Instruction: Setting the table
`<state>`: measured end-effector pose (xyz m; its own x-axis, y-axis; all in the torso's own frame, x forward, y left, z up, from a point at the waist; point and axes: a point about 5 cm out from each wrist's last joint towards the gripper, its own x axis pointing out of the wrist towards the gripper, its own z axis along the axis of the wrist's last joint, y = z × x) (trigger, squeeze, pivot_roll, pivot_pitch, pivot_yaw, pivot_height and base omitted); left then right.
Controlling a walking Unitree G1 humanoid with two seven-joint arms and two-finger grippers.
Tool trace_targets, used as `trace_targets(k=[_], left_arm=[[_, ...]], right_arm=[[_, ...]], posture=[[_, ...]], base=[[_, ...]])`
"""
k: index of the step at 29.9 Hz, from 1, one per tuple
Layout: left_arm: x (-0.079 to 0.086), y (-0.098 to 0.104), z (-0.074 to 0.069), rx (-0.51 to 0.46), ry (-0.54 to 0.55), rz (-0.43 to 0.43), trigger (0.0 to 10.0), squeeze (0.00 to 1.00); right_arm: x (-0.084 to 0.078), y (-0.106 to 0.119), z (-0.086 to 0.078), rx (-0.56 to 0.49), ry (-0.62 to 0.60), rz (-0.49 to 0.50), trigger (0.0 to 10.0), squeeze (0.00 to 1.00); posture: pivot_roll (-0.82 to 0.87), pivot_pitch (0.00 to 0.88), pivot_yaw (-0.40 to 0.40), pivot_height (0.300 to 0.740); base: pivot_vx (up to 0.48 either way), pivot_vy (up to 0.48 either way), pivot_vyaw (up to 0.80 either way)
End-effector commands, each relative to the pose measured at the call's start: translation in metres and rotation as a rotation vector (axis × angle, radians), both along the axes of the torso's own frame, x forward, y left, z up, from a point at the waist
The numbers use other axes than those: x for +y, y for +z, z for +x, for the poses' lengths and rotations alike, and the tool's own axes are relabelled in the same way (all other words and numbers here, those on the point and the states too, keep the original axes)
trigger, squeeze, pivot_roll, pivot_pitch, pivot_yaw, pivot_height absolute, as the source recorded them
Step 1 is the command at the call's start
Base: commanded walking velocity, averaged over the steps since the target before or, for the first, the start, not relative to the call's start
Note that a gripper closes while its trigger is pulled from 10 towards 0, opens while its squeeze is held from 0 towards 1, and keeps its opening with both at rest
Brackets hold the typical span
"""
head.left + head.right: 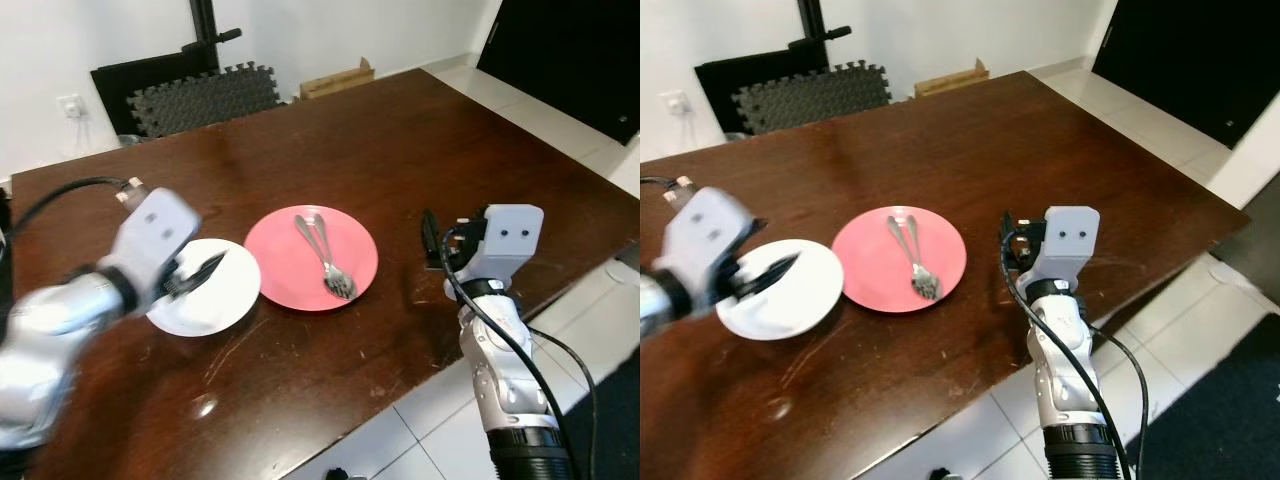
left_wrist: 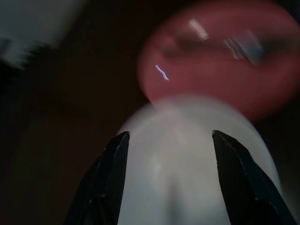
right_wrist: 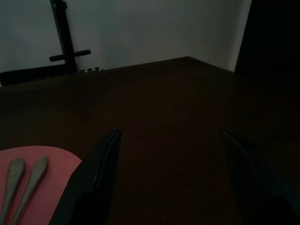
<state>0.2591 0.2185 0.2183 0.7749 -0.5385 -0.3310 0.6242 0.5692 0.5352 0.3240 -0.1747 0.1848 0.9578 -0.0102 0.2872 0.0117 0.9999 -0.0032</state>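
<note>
On the left side of the dark brown desk (image 1: 400,130), the left gripper (image 1: 200,272) hangs over the white plate (image 1: 215,295) with its two black fingers spread wide and nothing between them. Just beside the white plate sits the pink plate (image 1: 290,270); their rims nearly touch. A fork (image 1: 330,265) and a spoon (image 1: 310,235) lie side by side on the pink plate. Further right, the right gripper (image 1: 432,240) waits above bare desk, fingers wide apart and empty. To grab the white plate well, the left gripper should probably go low, pinch just the rim, and lift slowly without bumping the pink plate.
</note>
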Motion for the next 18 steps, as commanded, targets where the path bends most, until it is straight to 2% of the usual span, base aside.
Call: trace_targets(k=[1,2,3,4,6,7,10,13,15,17,18], left_arm=[[0.001,0.0,-0.012,0.046,-0.084,0.065,10.0,0.0],[0.001,0.0,-0.012,0.046,-0.084,0.065,10.0,0.0],[0.01,-0.002,-0.026,0.099,-0.136,0.179,10.0,0.0],[0.014,-0.001,-0.031,0.123,-0.156,0.213,10.0,0.0],[0.017,0.002,-0.035,0.141,-0.178,0.235,10.0,0.0],[0.021,0.01,-0.039,0.167,-0.203,0.228,10.0,0.0],[0.019,0.011,-0.044,0.193,-0.259,0.267,10.0,0.0],[0.016,0.006,-0.043,0.188,-0.275,0.299,10.0,0.0],[0.012,0.0,-0.037,0.17,-0.256,0.296,10.0,0.0],[0.01,-0.005,-0.032,0.141,-0.252,0.31,10.0,0.0],[0.006,-0.007,-0.024,0.083,-0.237,0.317,10.0,0.0]], right_arm=[[0.0,-0.002,-0.002,0.009,0.004,-0.002,10.0,0.0],[0.0,-0.002,-0.002,0.009,0.004,-0.002,10.0,0.0],[0.0,-0.002,-0.003,0.01,0.007,-0.002,10.0,0.0],[0.001,-0.002,-0.003,0.011,0.01,-0.003,10.0,0.0],[0.002,-0.002,-0.003,0.012,0.014,-0.004,10.0,0.0],[0.003,-0.003,-0.002,0.014,0.023,-0.005,10.0,0.0],[0.008,-0.002,0.001,0.014,0.043,-0.002,10.0,0.0],[0.011,-0.001,0.002,0.013,0.053,-0.001,10.0,0.0],[0.014,0.0,0.003,0.011,0.063,0.0,10.0,0.0],[0.016,0.0,0.004,0.01,0.066,0.001,10.0,0.0],[0.017,0.001,0.004,0.008,0.069,0.002,10.0,0.0]], posture=[[0.06,0.114,0.045,0.74],[0.06,0.114,0.045,0.74],[0.06,0.114,0.045,0.74],[0.06,0.114,0.045,0.74],[0.07,0.115,0.042,0.74],[0.08,0.116,0.037,0.74],[0.09,0.116,0.029,0.74],[0.09,0.116,0.026,0.74],[0.09,0.117,0.024,0.74],[0.09,0.118,0.024,0.74],[0.09,0.118,0.024,0.74]], base=[[0.0,0.0,0.0],[0.0,0.0,0.0],[0.0,0.0,0.0],[0.0,0.0,0.0],[0.0,0.0,0.0],[0.0,0.0,0.0],[0.0,0.0,0.0],[0.0,0.0,0.0],[0.0,0.0,0.0],[0.0,0.0,0.0],[0.0,0.0,0.0]])
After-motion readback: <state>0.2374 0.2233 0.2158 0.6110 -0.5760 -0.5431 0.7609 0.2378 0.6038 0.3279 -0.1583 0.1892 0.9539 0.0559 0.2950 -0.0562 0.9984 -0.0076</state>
